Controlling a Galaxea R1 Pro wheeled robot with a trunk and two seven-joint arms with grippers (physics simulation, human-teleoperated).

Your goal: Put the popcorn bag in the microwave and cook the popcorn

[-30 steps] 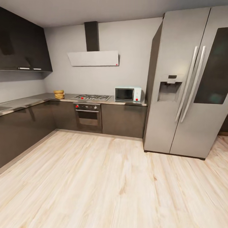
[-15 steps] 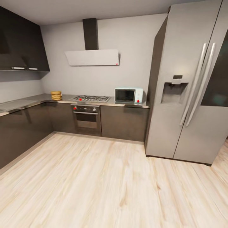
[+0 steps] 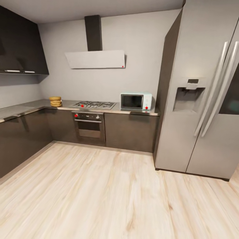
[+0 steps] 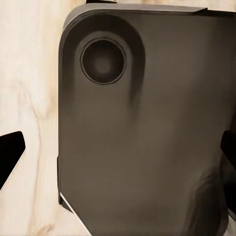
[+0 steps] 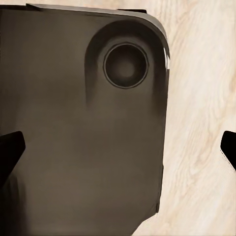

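Nothing of the task itself looks done yet, by my reading: the bag sits on the desk at the far left corner of the kitchen, just left of the hob, and the microwave stands with its door closed on the same run of desk, right of the hob and close beside the fridge. The robot is out on the wooden floor, well apart from both, so what is left is the whole job: reach the desk, pick up the bag, open the microwave, put the bag in, close the door and start the heating. The left claw shows in its wrist view as 2 dark fingertips at opposite edges of the picture, spread wide with nothing between them; it looks down on the robot's own dark base and the floor beside it. The right claw is the same, its fingertips set wide apart and holding nothing, over the base and floor. So the bag lies far from both claws, across the room and up at desk height, while the claws hang low by the base; the microwave is about as far off, to the right of the bag with the hob between them
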